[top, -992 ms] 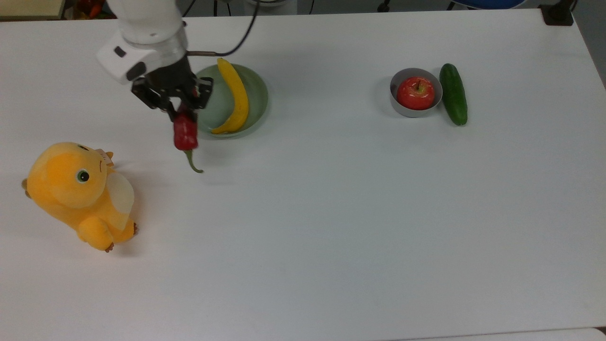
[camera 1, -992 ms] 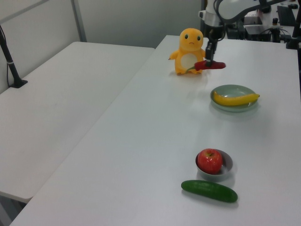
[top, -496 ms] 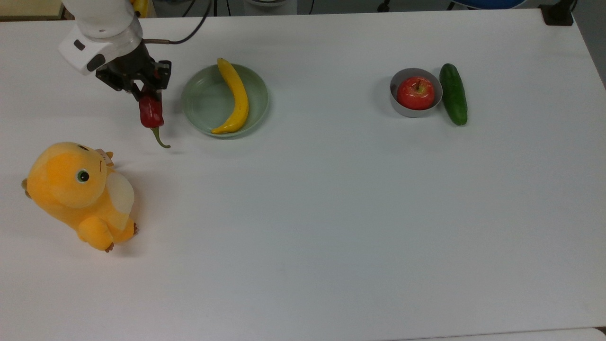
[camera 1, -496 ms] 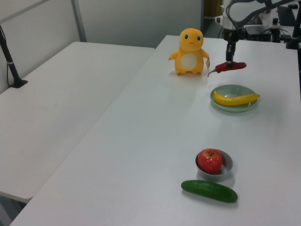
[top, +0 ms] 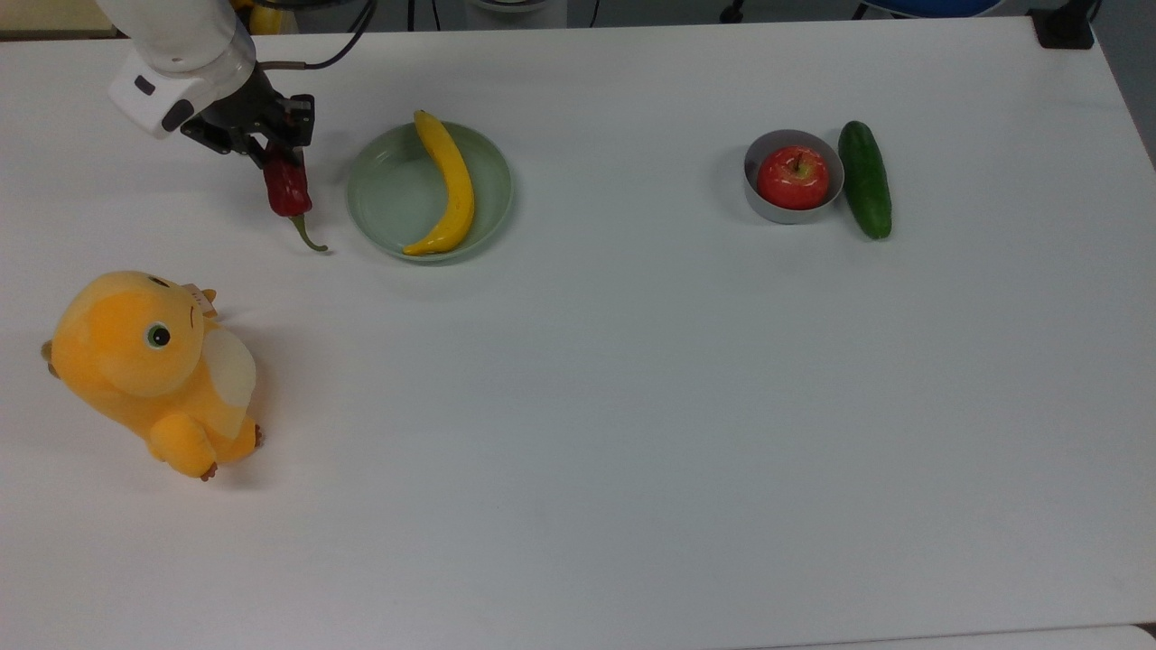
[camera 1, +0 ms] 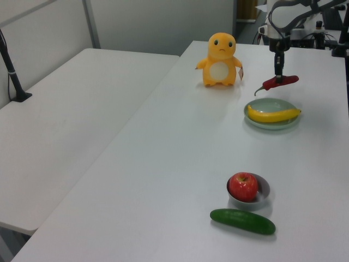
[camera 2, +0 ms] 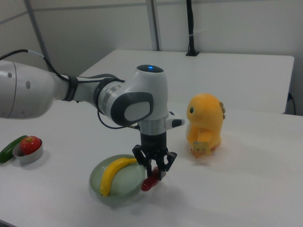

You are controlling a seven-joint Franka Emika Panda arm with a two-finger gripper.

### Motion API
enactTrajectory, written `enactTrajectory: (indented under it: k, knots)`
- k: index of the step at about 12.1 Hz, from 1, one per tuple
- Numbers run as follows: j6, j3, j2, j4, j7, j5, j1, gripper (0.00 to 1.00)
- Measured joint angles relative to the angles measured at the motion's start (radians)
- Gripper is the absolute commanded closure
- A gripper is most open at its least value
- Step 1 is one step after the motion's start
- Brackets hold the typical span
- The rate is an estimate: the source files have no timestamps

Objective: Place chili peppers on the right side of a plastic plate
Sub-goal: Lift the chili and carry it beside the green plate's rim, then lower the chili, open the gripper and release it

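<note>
Chili (top: 286, 190), held clear of the table (top: 632, 406) in the upper left of the top view, beside the plate's (top: 388, 194) left rim. Over the last second it has travelled from the plate's lower-left edge outward, then a little toward the frame's top, stem (top: 307, 235) pointing down-frame. The carry seems nearly over; what remains, by this reading, is lowering and release. In the right view the chili hangs at the plate's right edge, which fits the task's "right side". Gripper (top: 271, 153): fingers closed narrowly on the middle of the chili's body, touching nothing else. The banana (top: 449, 181) lies across the plate, well apart from the chili.
</note>
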Motion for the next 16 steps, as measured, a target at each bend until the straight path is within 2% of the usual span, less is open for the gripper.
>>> enactTrajectory:
  k: [2,5,7,8,13,14,15,16]
  knots:
    - [-0.002,0.0,-0.002,-0.022,-0.018,0.0,0.0,0.85]
    - [-0.002,0.0,-0.002,-0.069,-0.025,0.0,0.0,0.75]
    - [-0.002,0.0,-0.004,-0.076,-0.025,0.0,0.0,0.53]
    - [-0.002,0.0,-0.006,-0.078,-0.025,0.0,0.0,0.46]
    - [-0.003,0.0,-0.008,-0.083,-0.025,0.0,0.0,0.29]
    - [-0.004,-0.001,-0.011,-0.083,-0.025,0.0,0.0,0.2]
    - [-0.008,-0.003,-0.02,-0.083,-0.025,0.0,-0.001,0.19]
    - [-0.014,-0.006,-0.033,-0.077,-0.025,0.0,-0.001,0.0]
